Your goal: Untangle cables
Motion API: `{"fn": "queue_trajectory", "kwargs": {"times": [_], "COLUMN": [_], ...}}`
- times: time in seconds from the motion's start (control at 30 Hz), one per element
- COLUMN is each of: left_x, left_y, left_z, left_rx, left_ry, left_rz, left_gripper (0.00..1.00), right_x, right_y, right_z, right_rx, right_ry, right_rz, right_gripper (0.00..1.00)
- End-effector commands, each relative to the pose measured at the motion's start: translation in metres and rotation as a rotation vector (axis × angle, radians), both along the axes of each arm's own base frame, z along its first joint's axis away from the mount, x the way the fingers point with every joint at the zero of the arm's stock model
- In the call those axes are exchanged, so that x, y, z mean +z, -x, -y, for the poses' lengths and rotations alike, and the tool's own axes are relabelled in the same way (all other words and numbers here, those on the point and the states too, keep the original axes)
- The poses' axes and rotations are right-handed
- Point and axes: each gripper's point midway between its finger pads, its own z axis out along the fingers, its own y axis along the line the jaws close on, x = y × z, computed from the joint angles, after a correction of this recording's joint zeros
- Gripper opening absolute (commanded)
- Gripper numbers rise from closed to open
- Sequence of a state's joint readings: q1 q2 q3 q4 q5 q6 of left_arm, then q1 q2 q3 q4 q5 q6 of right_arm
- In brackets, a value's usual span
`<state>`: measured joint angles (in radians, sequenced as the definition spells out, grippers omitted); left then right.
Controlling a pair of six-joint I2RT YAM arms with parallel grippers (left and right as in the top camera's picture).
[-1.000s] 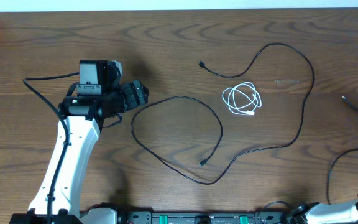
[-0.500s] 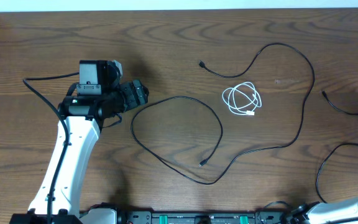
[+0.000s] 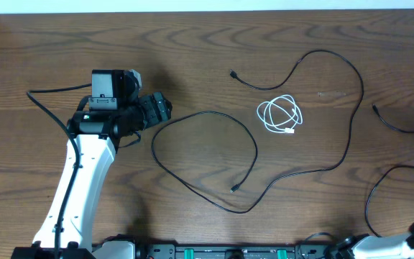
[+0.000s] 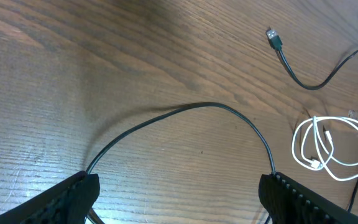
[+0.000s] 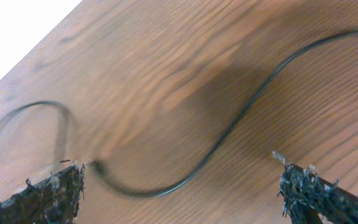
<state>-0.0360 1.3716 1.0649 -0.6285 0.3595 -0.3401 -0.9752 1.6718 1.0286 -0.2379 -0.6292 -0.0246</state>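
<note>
The long thin black cable (image 4: 210,104) lies spread over the brown wooden desk (image 3: 192,43), with its long axis going left to right. One small plug end (image 3: 232,73) rests near the far middle. From there the cord makes a big bend to the right and comes back to the near side. It then closes into a wide loop on the left, and the other plug end (image 3: 233,188) lies inside this loop. I see no place where the cord crosses itself. The short white cable (image 3: 279,115) is a small coil inside the right bend. It seems apart from the black cord, so in my judgement the two are already separated.

The left end effector (image 4: 178,185) is the nearer one. It is just beside the left part of the loop, and in the left wrist view the arc of the loop runs across between its two fingers. The white coil is well apart from it, to the right. Its jaws stand wide and hold nothing. The white left arm (image 3: 77,187) reaches from the near edge, with the wrist turned toward the right.

Only a small part of the right arm (image 3: 397,243) shows, at the near right corner. The right end effector (image 5: 179,171) is also wide and empty. A blurred black cord (image 5: 241,115) lies on the desk under it, and I cannot tell whether this belongs to the arm.
</note>
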Motion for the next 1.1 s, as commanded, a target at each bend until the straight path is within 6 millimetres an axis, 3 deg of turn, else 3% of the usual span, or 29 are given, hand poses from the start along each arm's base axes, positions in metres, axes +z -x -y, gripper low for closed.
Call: {"fn": "queue_trajectory", "kwargs": {"times": [0.0,0.17,0.43,0.87,1.07], "left_x": [0.008,0.008,0.008,0.008,0.008], "left_y": [-0.004,-0.004,-0.004,-0.004,-0.004], "left_z": [-0.002,-0.002,-0.002,-0.002,-0.002], "left_rx": [0.003,0.003,0.003,0.003,0.003], "left_ry": [-0.014,-0.014,-0.014,-0.014,-0.014], "left_rz": [0.022,0.022,0.022,0.022,0.022], "left_gripper": [0.87,0.87,0.87,0.87,0.87], "right_x": [0.023,0.017,0.02,-0.045,-0.082], "right_y": [0.002,0.029,0.016,0.068,0.097], "right_z": [-0.026,-0.051,-0.111,-0.177,-0.194], "right_rx": [-0.019,-0.139,0.015,0.065,0.012], "right_ry": [-0.028,-0.044,-0.205,-0.322,-0.383], "right_rz": [-0.04,-0.249,-0.229,-0.556,-0.647], "right_gripper": [0.99,0.99,0.99,0.99,0.99]}}
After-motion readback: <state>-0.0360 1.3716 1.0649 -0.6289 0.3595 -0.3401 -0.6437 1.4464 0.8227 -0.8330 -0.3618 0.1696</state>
